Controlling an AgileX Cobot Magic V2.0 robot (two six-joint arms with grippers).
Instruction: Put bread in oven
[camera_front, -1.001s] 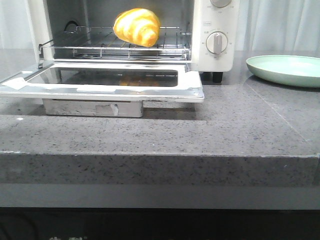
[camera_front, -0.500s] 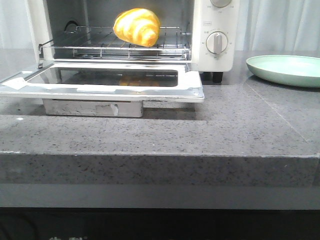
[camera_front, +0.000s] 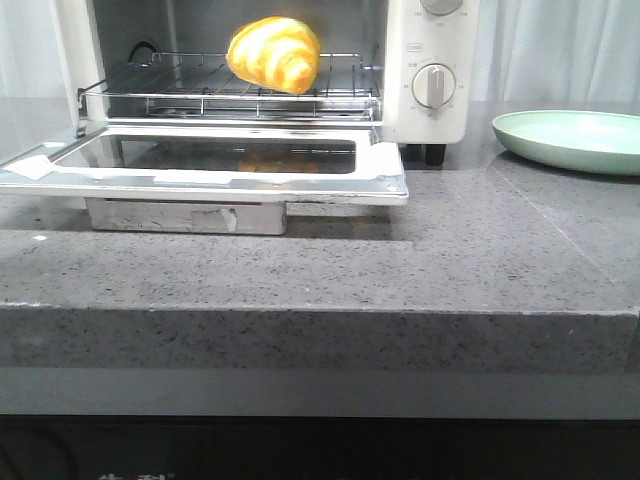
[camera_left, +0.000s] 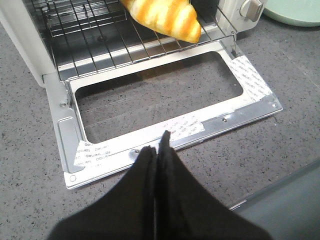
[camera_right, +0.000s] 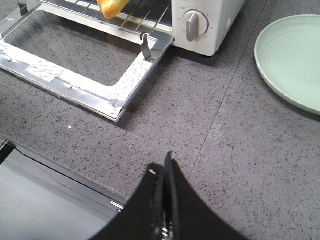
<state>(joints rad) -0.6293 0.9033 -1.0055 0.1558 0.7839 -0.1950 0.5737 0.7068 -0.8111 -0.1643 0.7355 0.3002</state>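
The bread (camera_front: 274, 53), a golden-orange roll with pale stripes, lies on the wire rack (camera_front: 230, 95) inside the white oven (camera_front: 430, 60); it also shows as bread (camera_left: 165, 17) and bread (camera_right: 112, 7). The oven's glass door (camera_front: 205, 165) hangs fully open, flat over the counter. My left gripper (camera_left: 157, 145) is shut and empty, held above the door's front edge. My right gripper (camera_right: 162, 165) is shut and empty over the grey counter near its front edge, apart from the oven. Neither gripper shows in the front view.
A pale green plate (camera_front: 570, 138) sits at the right of the oven, also seen as plate (camera_right: 292, 60). The open door (camera_left: 160, 100) juts out over the speckled grey counter (camera_front: 400, 270). The oven dial (camera_front: 433, 85) faces forward.
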